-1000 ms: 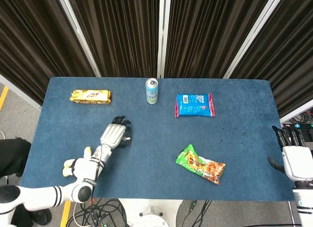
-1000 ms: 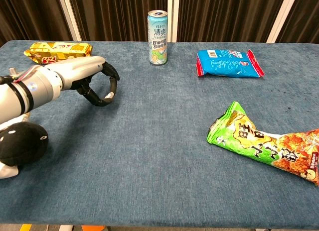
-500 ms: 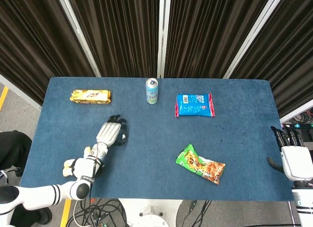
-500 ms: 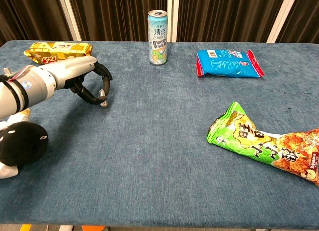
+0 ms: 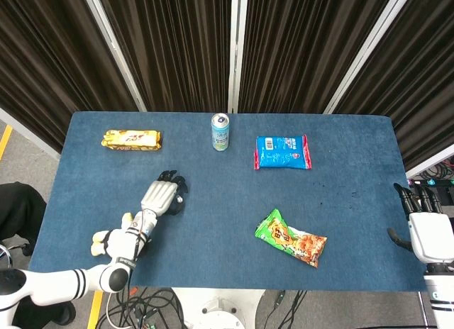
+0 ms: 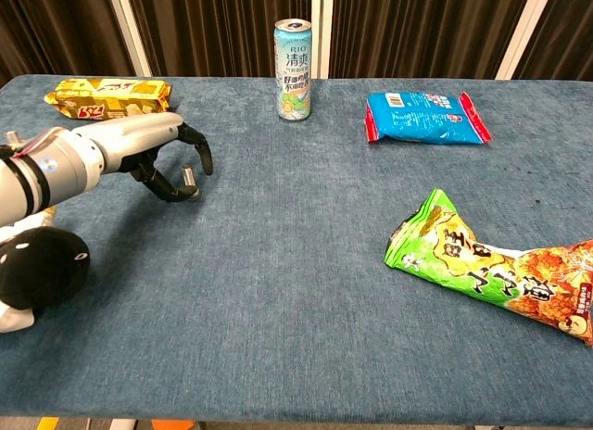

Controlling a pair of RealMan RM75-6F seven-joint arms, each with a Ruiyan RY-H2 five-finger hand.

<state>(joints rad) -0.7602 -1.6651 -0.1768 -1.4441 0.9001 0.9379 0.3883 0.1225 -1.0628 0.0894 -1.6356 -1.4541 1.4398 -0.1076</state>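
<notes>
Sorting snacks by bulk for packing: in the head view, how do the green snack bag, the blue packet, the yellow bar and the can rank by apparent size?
1. green snack bag
2. blue packet, only slightly smaller, so this pair is close
3. yellow bar
4. can, though it stands upright and is seen from above, so it looks shortened

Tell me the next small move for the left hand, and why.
Probably carry the left hand forward and to its left, toward the yellow snack bar. The hand holds nothing, its fingers curled over bare table cloth, and the bar is the nearest item, lying flat just beyond it. The can stands farther off.
</notes>
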